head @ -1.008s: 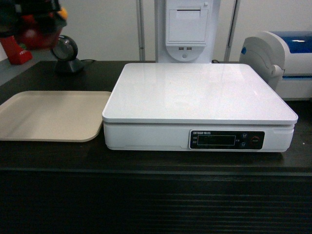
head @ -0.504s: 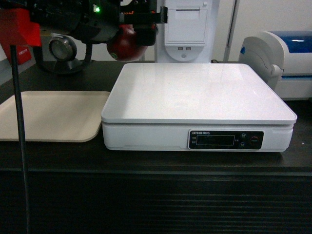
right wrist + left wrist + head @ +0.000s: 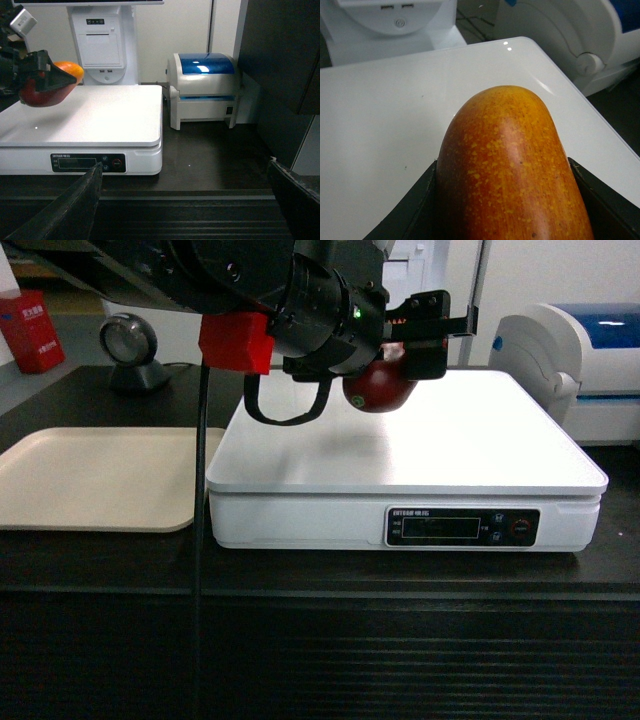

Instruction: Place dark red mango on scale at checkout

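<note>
The dark red mango [image 3: 378, 387] hangs a little above the back middle of the white scale [image 3: 400, 450], casting a shadow on its top. My left gripper [image 3: 398, 358] is shut on the mango, with black fingers on both of its sides. In the left wrist view the mango [image 3: 512, 165] fills the lower middle, showing orange speckled skin between the fingers [image 3: 417, 205] over the scale top [image 3: 385, 110]. From the right wrist, the mango [image 3: 47, 94] hovers over the scale [image 3: 100, 120] at the left. My right gripper [image 3: 185, 200] stands open and empty low in front of the black checkout counter [image 3: 210, 150].
A beige tray [image 3: 100, 478] lies left of the scale. The white-and-blue printer [image 3: 585, 360] stands to its right, a white terminal [image 3: 97, 45] behind it. A round scanner [image 3: 130, 350] and a red box [image 3: 30, 330] sit at the back left.
My left arm has swung right and lower with the mango, from over the scale's back left corner to above its back middle. The scale and tray have not moved.
</note>
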`<state>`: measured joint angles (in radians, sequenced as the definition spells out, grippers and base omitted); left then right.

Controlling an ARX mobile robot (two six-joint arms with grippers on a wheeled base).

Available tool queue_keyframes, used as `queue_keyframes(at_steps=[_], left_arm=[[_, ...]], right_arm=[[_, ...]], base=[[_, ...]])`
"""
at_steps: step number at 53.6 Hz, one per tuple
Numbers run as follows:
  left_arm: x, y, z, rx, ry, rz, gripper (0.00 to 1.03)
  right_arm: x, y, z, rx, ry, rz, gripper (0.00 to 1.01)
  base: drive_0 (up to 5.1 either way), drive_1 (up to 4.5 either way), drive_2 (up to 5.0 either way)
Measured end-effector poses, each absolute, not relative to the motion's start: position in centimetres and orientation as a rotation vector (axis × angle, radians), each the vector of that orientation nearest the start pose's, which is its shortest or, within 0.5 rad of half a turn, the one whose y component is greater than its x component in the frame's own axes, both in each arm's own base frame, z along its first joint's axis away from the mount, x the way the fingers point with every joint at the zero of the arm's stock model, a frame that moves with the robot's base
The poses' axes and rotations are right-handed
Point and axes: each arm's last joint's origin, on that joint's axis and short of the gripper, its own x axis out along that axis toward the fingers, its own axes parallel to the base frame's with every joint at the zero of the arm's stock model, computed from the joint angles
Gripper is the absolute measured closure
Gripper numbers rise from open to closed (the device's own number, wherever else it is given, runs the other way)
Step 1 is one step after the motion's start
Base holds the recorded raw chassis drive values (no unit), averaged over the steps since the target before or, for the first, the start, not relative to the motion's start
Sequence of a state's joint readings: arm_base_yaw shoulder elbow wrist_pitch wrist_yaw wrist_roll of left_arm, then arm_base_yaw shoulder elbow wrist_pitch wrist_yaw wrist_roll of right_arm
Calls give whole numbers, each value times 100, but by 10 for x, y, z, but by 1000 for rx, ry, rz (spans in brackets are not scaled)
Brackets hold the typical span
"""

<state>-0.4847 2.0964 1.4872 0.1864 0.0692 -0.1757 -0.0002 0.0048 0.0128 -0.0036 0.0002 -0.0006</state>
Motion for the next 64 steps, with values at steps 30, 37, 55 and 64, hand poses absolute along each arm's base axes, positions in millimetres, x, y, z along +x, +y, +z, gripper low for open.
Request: queue_keyframes(at_steps=[30, 37, 55, 64], left_arm=[[462, -258, 174, -261, 645, -276, 38], [460, -261, 173, -260, 657, -276, 35], [461, -263, 175, -257, 601, -301, 6], [454, -259, 183, -214, 495, -302, 5]], right_arm=[[97, 0, 167, -1, -4, 0, 3], [97, 0, 167, -1, -4, 0, 3], [97, 0, 167, -1, -4, 0, 3], [97, 0, 167, -1, -4, 0, 3]], base=[[0, 0, 0], [0, 0, 0], [0, 0, 0], [0, 0, 0]])
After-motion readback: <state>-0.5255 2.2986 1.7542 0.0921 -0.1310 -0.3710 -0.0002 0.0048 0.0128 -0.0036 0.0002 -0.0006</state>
